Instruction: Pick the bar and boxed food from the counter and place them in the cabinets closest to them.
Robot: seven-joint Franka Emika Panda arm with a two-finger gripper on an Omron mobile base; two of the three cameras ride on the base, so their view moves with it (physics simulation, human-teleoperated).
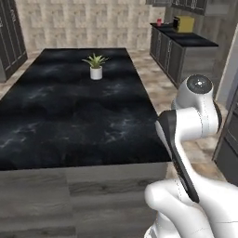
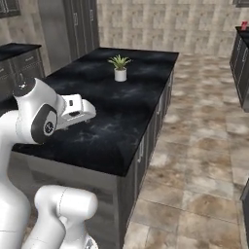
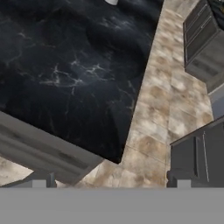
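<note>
A small bright red upright carton (image 1: 159,22), apparently the boxed food, stands on the far black counter (image 1: 197,41) at the back right, and shows again at the top right edge of the right base view (image 2: 244,24). Dark wall cabinets (image 1: 190,4) hang above that counter. The bar is out of view. My gripper (image 3: 111,183) is open, its two fingertips (image 3: 39,182) far apart with nothing between them. It hovers over the floor in front of the near edge of the island, far from the red carton. The white hand (image 2: 78,111) juts out beside the arm's elbow.
A big black marble island (image 1: 69,116) lies in front of me, with a potted plant (image 1: 95,67) in a white pot near its far end. A yellow box-like appliance (image 1: 184,23) sits beside the red carton. A tiled floor aisle (image 2: 194,160) runs right of the island. Tall dark cupboards (image 1: 9,37) line the left wall.
</note>
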